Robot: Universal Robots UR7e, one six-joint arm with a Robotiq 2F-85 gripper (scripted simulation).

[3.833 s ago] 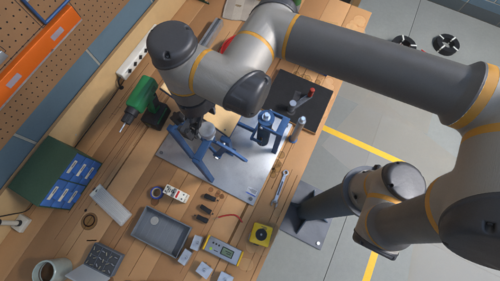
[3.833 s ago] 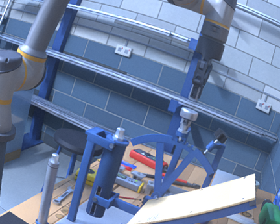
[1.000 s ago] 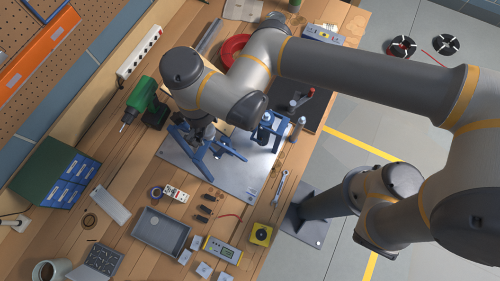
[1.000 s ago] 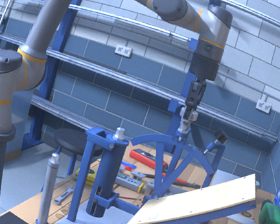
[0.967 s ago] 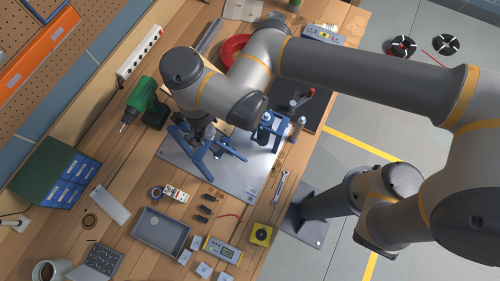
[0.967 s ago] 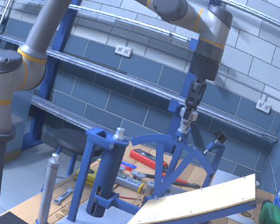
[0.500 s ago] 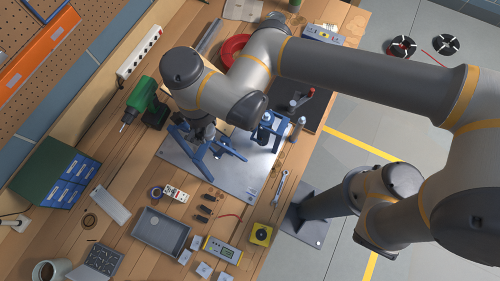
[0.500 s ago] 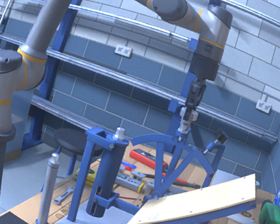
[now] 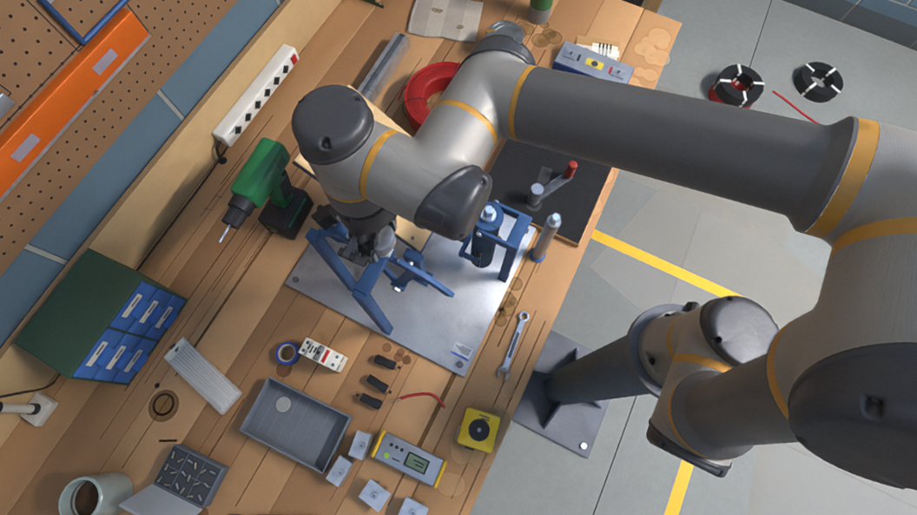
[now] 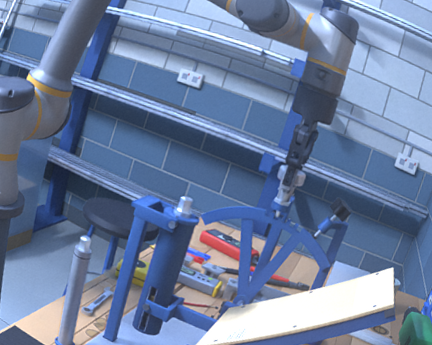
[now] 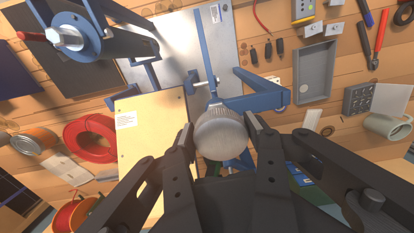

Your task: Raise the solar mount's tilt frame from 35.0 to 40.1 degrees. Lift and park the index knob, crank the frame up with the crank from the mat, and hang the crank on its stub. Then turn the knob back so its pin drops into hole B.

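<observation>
The silver index knob (image 11: 220, 136) sits on top of the blue quadrant arc (image 10: 267, 223) of the solar mount, and my gripper (image 11: 220, 130) reaches down over it from above with its fingers either side of the knob's knurled rim, closed and holding it. The tan tilt frame panel (image 10: 304, 311) slopes up to the right below. The crank (image 9: 551, 183) with its red grip lies on the dark mat (image 9: 556, 193). The blue jack column (image 10: 165, 266) has a hex drive (image 11: 62, 36) on top. A grey stub post (image 10: 76, 286) stands at the bench edge.
A grey tray (image 11: 314, 71) lies on the bench past the mount's base plate (image 9: 406, 309). A green drill (image 9: 269, 185), a red cable coil (image 11: 89, 139) and a mug (image 11: 386, 126) surround the mount. Small tools are scattered along the front.
</observation>
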